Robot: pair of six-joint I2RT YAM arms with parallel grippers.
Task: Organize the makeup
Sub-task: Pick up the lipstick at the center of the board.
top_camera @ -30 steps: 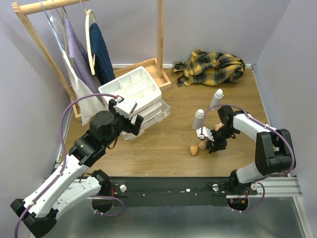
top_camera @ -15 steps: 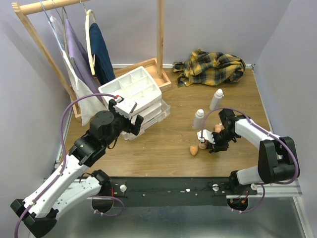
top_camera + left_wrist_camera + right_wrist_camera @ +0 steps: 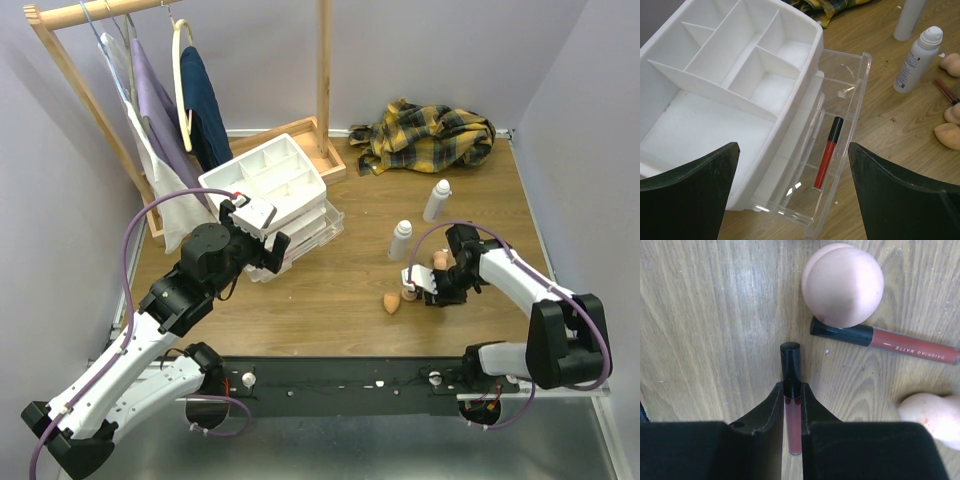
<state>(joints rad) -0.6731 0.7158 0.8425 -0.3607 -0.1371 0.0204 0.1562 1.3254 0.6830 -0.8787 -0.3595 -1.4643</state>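
Right wrist view: right gripper (image 3: 791, 390) fingers pinched thin red stick (image 3: 790, 357) near cap, low against table (image 3: 700, 315). Risk: narrow off-centre hold, so stick might pivot or slip on lift. Neighbouring stick (image 3: 900, 344) and peach sponge (image 3: 842, 284) sat close, easily knocked. Left gripper (image 3: 792, 150) spread wide above open drawer (image 3: 860, 85), which held stored stick (image 3: 829, 151).
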